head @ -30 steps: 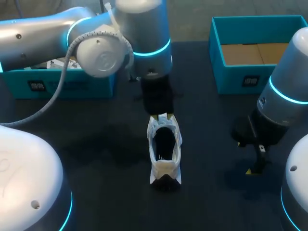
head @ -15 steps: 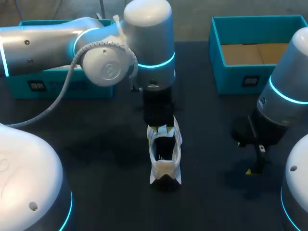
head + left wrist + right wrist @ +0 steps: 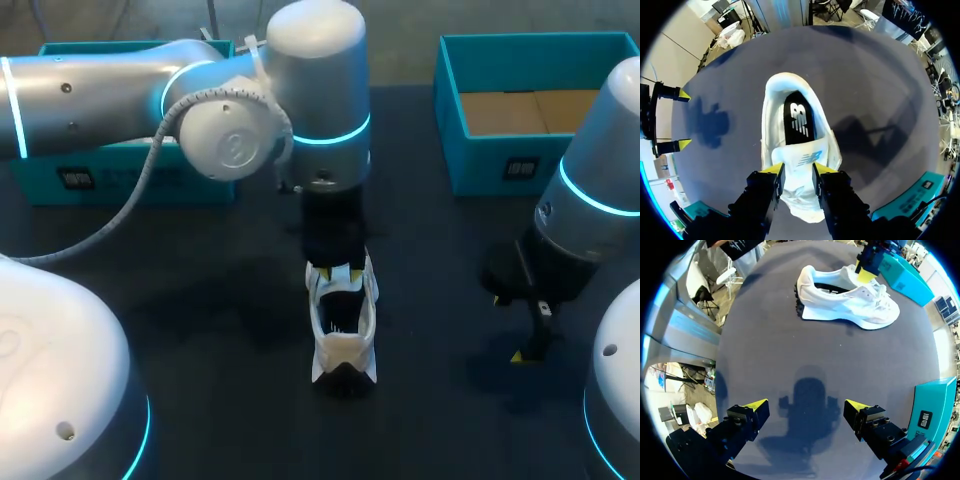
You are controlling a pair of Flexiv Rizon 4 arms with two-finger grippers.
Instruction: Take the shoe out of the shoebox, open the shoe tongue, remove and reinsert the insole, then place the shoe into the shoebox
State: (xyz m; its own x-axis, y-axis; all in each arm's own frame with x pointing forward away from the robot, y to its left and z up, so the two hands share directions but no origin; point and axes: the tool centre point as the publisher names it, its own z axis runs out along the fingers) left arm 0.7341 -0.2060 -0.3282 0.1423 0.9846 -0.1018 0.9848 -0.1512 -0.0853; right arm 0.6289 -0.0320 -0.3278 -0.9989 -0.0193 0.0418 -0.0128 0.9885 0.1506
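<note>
Head view: one white shoe (image 3: 341,330), its black insole (image 3: 799,117) showing, stands on the counter (image 3: 220,330). Two teal boxes (image 3: 470,165) sit behind. Left jaws are narrow, pinching the tongue (image 3: 802,160); right jaws are wide, holding nothing.

A dark, matte table (image 3: 200,300) is taking up nearly the whole head view, its top looking blue-black there and greyer in the two wrist views. Light is coming from overhead and is throwing soft-edged shadows onto it. A blotchy shadow (image 3: 710,122) is lying on the top in the left wrist view, and a broader shadow (image 3: 807,410) is spreading over it in the right wrist view.
</note>
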